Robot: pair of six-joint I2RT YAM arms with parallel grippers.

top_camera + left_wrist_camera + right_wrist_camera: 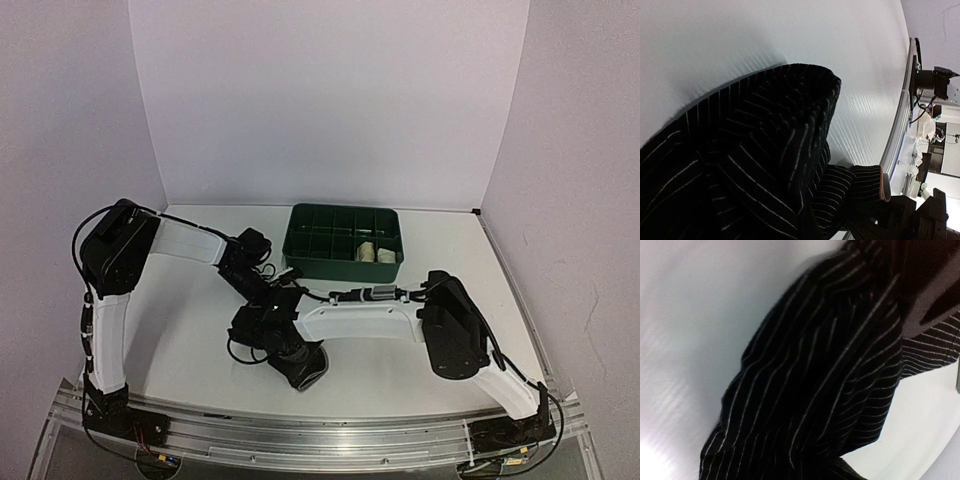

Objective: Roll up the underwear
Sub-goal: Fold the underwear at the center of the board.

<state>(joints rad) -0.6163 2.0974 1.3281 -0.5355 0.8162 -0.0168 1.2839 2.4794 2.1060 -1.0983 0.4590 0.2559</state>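
At the near middle of the bench (190,350), the left hand (268,293) is closed tight on a fold of the black underwear (303,366). Its wrist view is filled with pinstriped cloth bunched right against the fingers. Just beside it the right hand (255,326) is closed too, with the same cloth pressed close. That view is blurred and the fingers are hidden, so whether any fabric is caught between them cannot be told. The garment lies as a loose heap under the right forearm, not yet a tidy roll.

The likeliest trouble is the thin pinch sliding off the soft cloth, which would let the folds spring open. The two hands are also crowded together with cables looping near them, so a careless turn could knock one against the other or snag a loop. Pulling the hands apart would stretch the heap flat instead of winding it.

Bare bench lies open to the left of the heap and to its right front. The metal rail (330,435) at the near edge runs not far below the cloth, so there is little room that way. The green tray (300,255) stands near behind the hands, with two cream rolls (372,250) in its right-hand compartments. The walls (330,100) are well apart from the work.
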